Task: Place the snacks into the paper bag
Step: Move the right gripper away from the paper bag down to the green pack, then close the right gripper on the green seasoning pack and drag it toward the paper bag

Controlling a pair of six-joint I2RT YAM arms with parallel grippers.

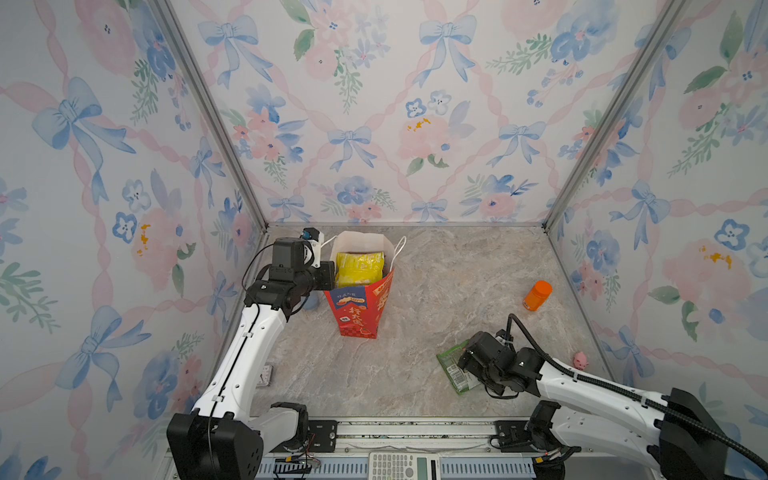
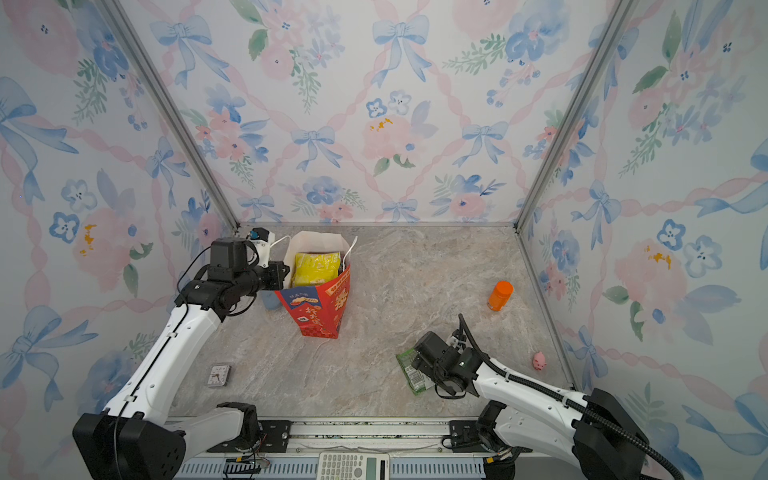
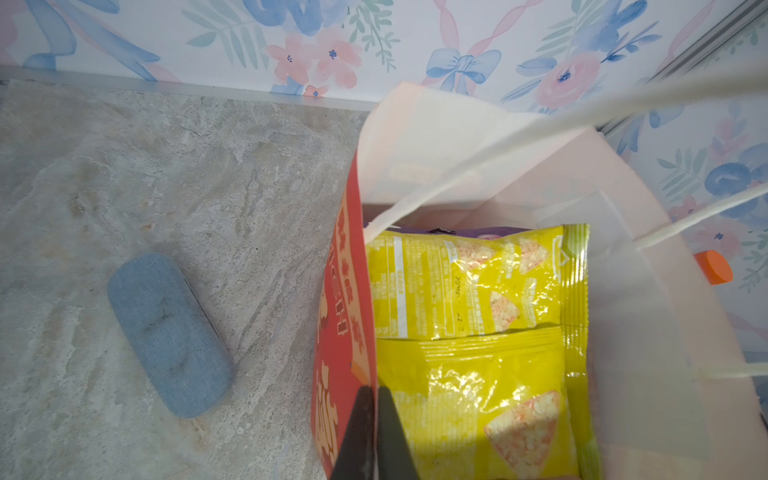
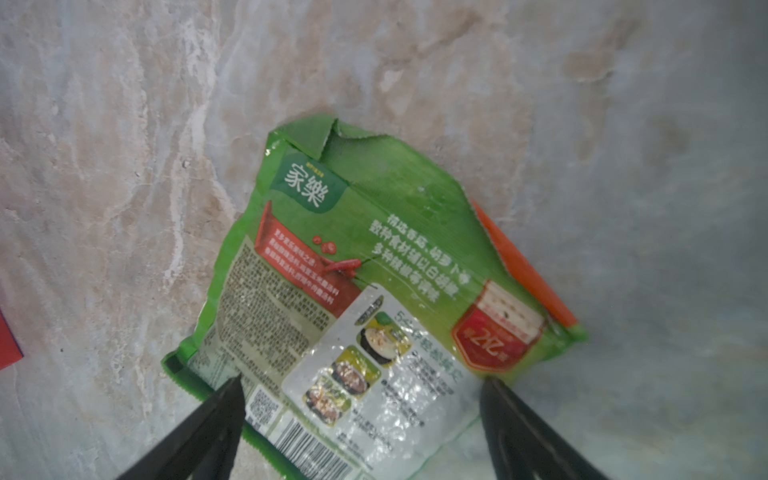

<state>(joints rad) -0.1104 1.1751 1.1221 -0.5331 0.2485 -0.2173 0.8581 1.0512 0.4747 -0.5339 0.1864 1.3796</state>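
where floral walls (image 1: 374, 124) enclose marbled tabletop (image 1: 457, 270), bag (image 1: 360, 312) stands.

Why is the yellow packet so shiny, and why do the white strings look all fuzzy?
Left wrist view: light glints off the yellow packet in the paper bag; the rope handle hangs too near the lens, so it blurs. Right wrist view: the green packet glints too.

Enclosure backdrop.
You see floral bow-patterned wallpaper walls (image 1: 415, 124), grey aluminium corner posts (image 1: 212, 116), a beige-grey marbled stone-look floor (image 1: 457, 270).
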